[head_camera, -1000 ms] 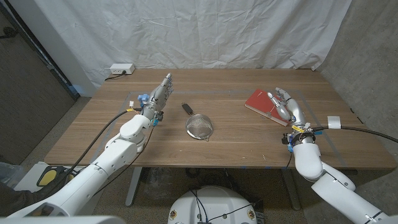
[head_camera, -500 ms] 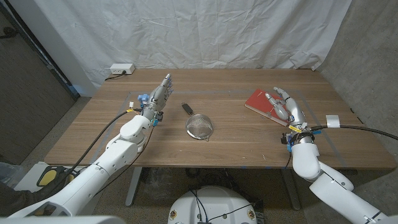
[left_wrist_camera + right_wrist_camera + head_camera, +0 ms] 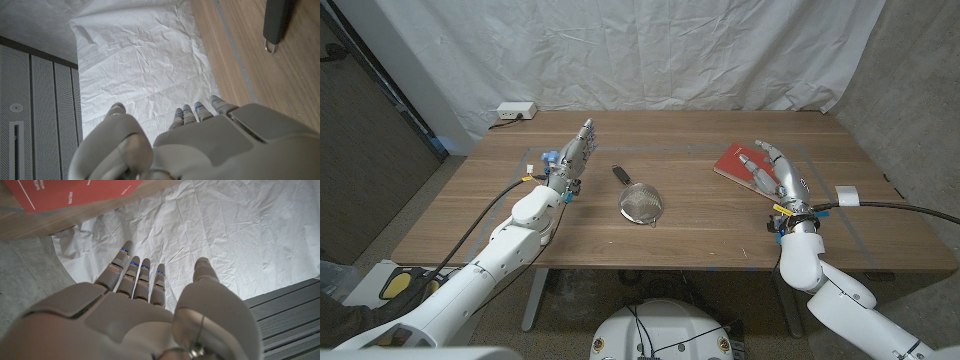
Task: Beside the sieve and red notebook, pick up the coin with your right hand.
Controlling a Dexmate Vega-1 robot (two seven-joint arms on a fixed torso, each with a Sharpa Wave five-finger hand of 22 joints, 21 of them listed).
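Right hand: fingers extended, apart, holding nothing. Over last second hand has shifted up-table and inward, now overlapping near edge of red notebook. Judgement: reach phase under way, no grasp begun.

Coin: not discernible in any view; location cannot be told, possibly hidden by hand or too small.

Left hand: unmoved, fingers straight, apart, empty, standing on edge left of sieve.

Sieve: bowl on table, handle toward far side; contents cannot be told.
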